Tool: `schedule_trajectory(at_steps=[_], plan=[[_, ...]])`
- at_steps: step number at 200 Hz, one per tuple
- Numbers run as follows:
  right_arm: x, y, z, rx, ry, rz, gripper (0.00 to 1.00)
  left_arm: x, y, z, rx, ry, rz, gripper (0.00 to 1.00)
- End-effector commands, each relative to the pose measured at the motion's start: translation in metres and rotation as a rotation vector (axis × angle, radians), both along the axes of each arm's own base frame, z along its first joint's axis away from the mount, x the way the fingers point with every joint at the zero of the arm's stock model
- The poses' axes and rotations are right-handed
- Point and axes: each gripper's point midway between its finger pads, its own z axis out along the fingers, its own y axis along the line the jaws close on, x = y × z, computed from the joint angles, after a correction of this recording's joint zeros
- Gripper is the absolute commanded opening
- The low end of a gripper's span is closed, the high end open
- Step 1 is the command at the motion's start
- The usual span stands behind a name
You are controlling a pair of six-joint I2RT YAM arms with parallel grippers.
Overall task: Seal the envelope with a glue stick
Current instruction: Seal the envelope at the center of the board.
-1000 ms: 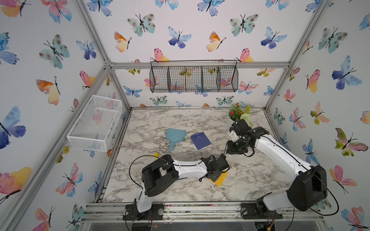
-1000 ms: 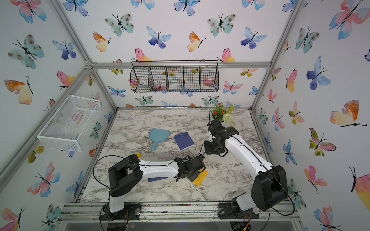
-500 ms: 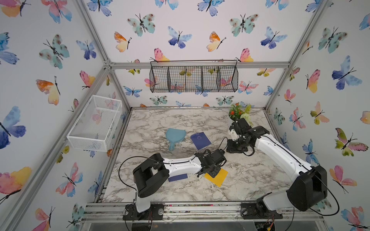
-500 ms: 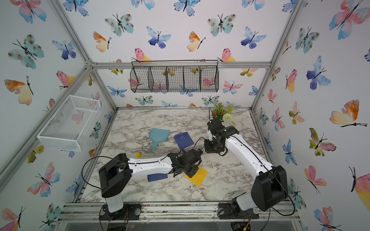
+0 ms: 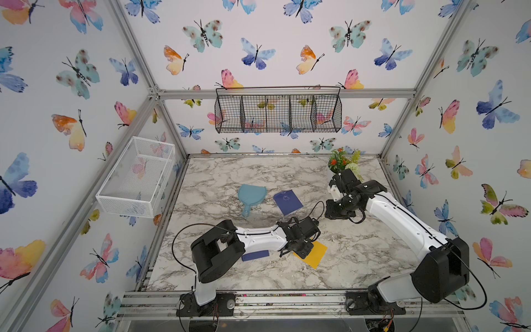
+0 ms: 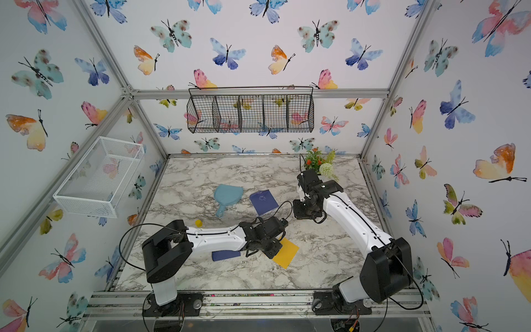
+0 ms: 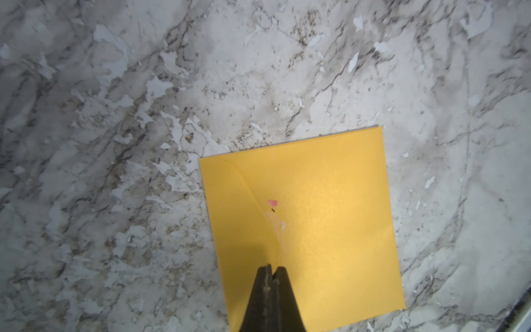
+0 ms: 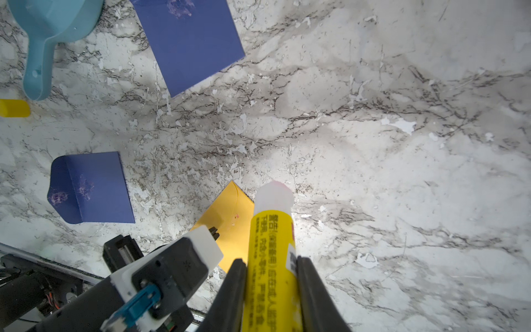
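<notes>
The yellow envelope (image 7: 330, 207) lies flat on the marble table, flap folded down, with a pale smear and a pink speck along the flap seam. It shows in both top views (image 5: 315, 255) (image 6: 288, 253). My left gripper (image 7: 272, 268) is shut and holds nothing, its tips over the seam near one edge; contact cannot be told. It is seen from above (image 5: 301, 250) (image 6: 269, 249). My right gripper (image 8: 271, 263) is shut on the yellow glue stick (image 8: 271, 238), uncapped, its white tip pointing down above the table beside the envelope. That gripper hangs farther back (image 5: 334, 213) (image 6: 301, 212).
A yellow cap (image 8: 14, 107) (image 6: 198, 222) lies near a light-blue scoop (image 5: 251, 197). One dark-blue envelope (image 5: 287, 201) lies behind the left wrist, another (image 5: 255, 255) beside the left forearm. A potted plant (image 5: 343, 161) stands at the back right. Wire baskets hang on the walls.
My left arm has raised its gripper a little, still over the envelope. The right arm with the glue stick has stayed in place.
</notes>
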Motion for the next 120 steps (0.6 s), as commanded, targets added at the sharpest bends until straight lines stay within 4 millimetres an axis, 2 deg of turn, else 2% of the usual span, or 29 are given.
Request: schedule_trajectory(at_steps=[1,120], plan=[[0.001,-0.004,0.003,-0.018,0.007,-0.005,0.02,-0.003,0.001,-0.012,-0.002,0.035,0.002,0.0],[0.0,-0.004,0.001,-0.022,0.019,-0.005,0.02,-0.007,0.009,-0.045,0.063,0.072,0.006,0.0]])
